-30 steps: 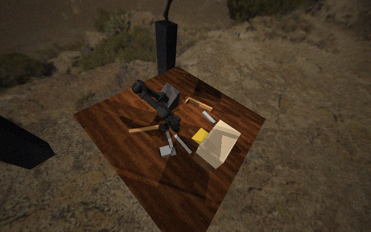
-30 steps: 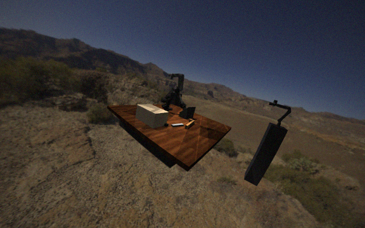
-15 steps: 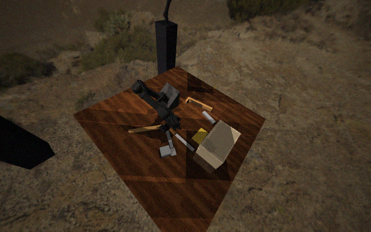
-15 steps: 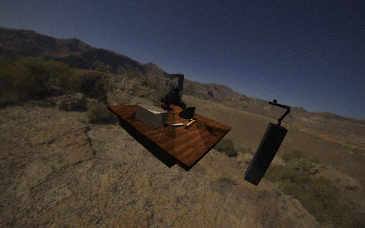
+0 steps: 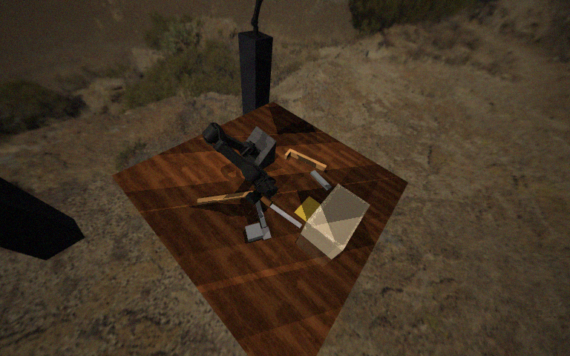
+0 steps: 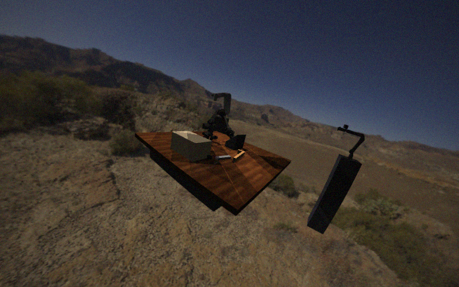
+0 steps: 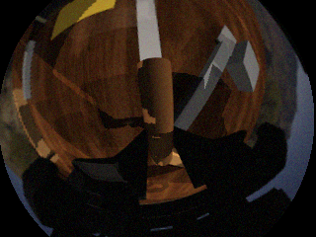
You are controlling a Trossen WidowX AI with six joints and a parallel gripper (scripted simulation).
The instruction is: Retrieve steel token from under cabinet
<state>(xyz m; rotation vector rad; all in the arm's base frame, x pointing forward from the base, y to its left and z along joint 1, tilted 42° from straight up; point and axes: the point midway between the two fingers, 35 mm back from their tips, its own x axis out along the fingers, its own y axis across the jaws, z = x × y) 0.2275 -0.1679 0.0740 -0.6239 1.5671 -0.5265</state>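
My gripper (image 5: 257,196) (image 7: 158,129) is shut on the wooden handle of a tool with a flat grey blade. It holds the tool low over the table (image 5: 168,176), left of the cabinet. The tool runs out to the lower right in the top view and points forward in the wrist view. The beige cabinet (image 5: 335,219) (image 6: 189,145) stands at the right of the table. The yellow marked area (image 5: 306,207) (image 7: 87,7) lies in front of the cabinet, partly in shadow. I cannot see the steel token in any view.
The flat grey blade of the tool I hold reaches out toward the cabinet. A grey tool with a block head (image 5: 257,230) (image 7: 220,69) lies just in front of my gripper. A wooden L-shaped tool (image 5: 305,159) (image 6: 239,154) and a short grey bar (image 5: 320,179) lie behind the cabinet.
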